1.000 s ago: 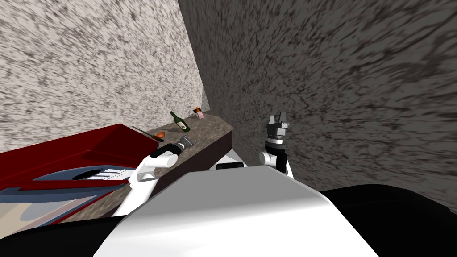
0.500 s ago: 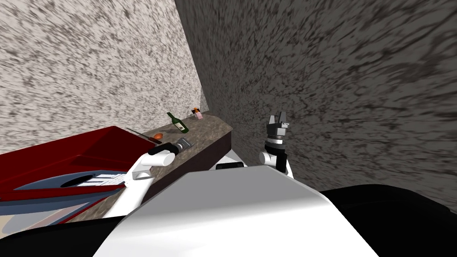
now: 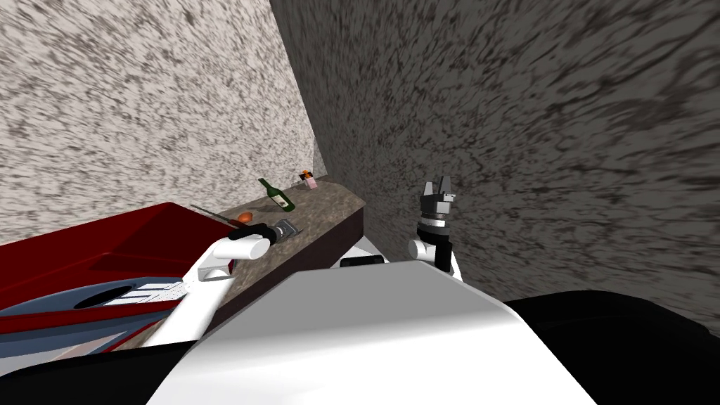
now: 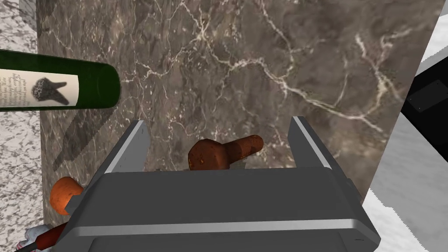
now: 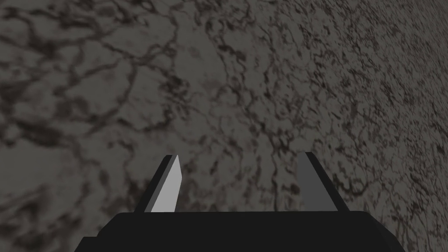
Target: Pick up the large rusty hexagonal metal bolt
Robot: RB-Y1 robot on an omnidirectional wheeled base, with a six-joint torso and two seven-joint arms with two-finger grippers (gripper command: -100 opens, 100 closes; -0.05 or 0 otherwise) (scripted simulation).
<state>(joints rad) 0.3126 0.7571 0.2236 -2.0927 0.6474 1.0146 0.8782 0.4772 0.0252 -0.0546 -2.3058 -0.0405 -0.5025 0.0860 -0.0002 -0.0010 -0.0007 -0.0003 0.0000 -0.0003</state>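
Left gripper (image 4: 218, 123) wide open, holding nothing. Rusty bolt (image 4: 224, 153) lies on the brown marble counter (image 4: 271, 65) between its fingers, touching neither. Green bottle (image 4: 61, 85) lies nearby. Right gripper (image 5: 238, 159) also open, empty.

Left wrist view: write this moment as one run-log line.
left gripper: open | jaws either side of rusty bolt, not touching | bolt lying on marble counter | right gripper: open, empty

You'll find nothing you can read: the white label (image 4: 39, 89) on the green bottle (image 4: 98, 85), lying near the left end effector (image 4: 218, 120), carries a dark figure and print too small to make out
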